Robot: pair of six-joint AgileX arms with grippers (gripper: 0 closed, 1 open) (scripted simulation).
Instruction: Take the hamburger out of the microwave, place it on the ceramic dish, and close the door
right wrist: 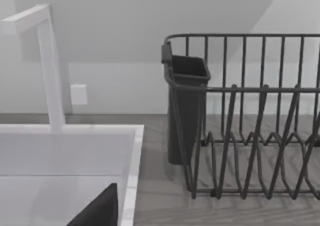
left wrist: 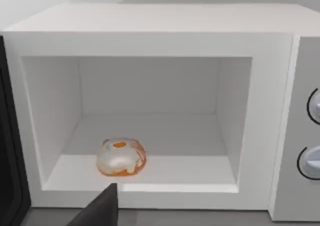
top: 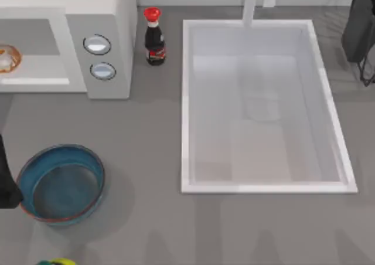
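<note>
Microwave (left wrist: 150, 31) open, hamburger (left wrist: 121, 157) inside; left claw (left wrist: 102, 208) faces it, fingers' state unclear. Next: reach in, grasp.

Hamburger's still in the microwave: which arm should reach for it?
Left. Its wrist camera faces the open microwave with the hamburger close ahead; the right arm looks at the sink and dish rack.

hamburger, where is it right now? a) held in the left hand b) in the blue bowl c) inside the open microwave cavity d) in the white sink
c: the hamburger lies on the floor of the microwave cavity near its front edge, with the door swung open, while the ceramic dish on the table holds nothing.
</note>
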